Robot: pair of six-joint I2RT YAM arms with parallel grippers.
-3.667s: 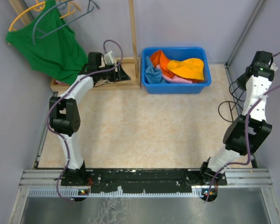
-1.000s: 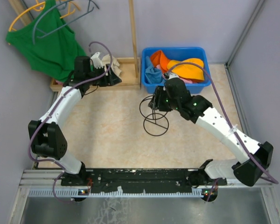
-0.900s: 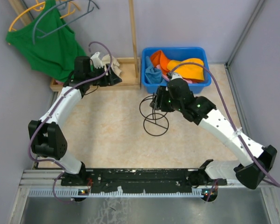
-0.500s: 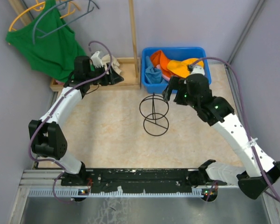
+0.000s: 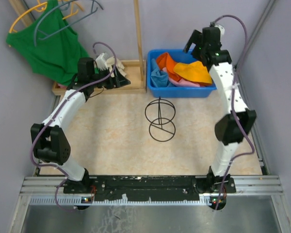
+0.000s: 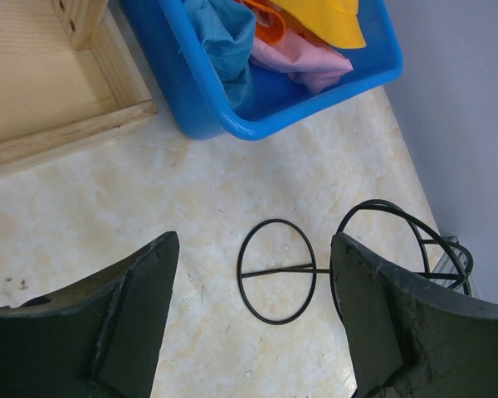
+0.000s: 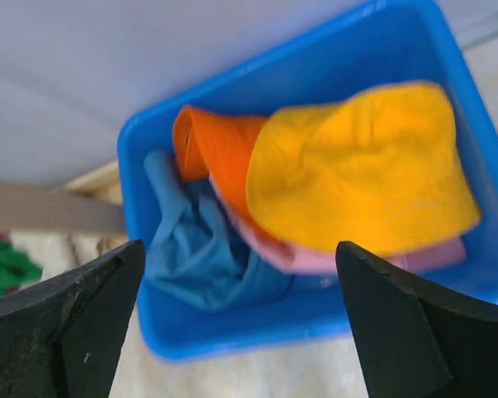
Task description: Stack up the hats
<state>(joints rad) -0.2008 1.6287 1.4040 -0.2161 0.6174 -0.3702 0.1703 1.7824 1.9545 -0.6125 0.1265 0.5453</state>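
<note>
The hats lie heaped in a blue bin [image 5: 182, 91] at the back: yellow-orange hat [image 5: 194, 71] on top, bright orange hat [image 5: 166, 62], light blue hat [image 5: 159, 77] and pink hat [image 5: 184, 82] beneath. My right gripper [image 5: 194, 42] hovers high over the bin's far side, open and empty. Its wrist view looks down on the yellow-orange hat [image 7: 361, 170], orange hat [image 7: 212, 153], light blue hat [image 7: 195, 249] and pink hat [image 7: 315, 261] between its jaws [image 7: 239, 249]. My left gripper [image 5: 120, 77] is open left of the bin, empty [image 6: 253, 240].
A black wire stand [image 5: 160, 119] is upright on the table in front of the bin, also below my left jaws [image 6: 278, 271]. A wooden rack base [image 5: 131, 82], a green tank top [image 5: 53, 48] on hangers and a beige cloth [image 5: 106, 62] sit at the back left.
My right arm has left the wire stand, opened its jaws wide and swung up and back over the bin. The stand stays standing. My left jaws have widened slightly.
</note>
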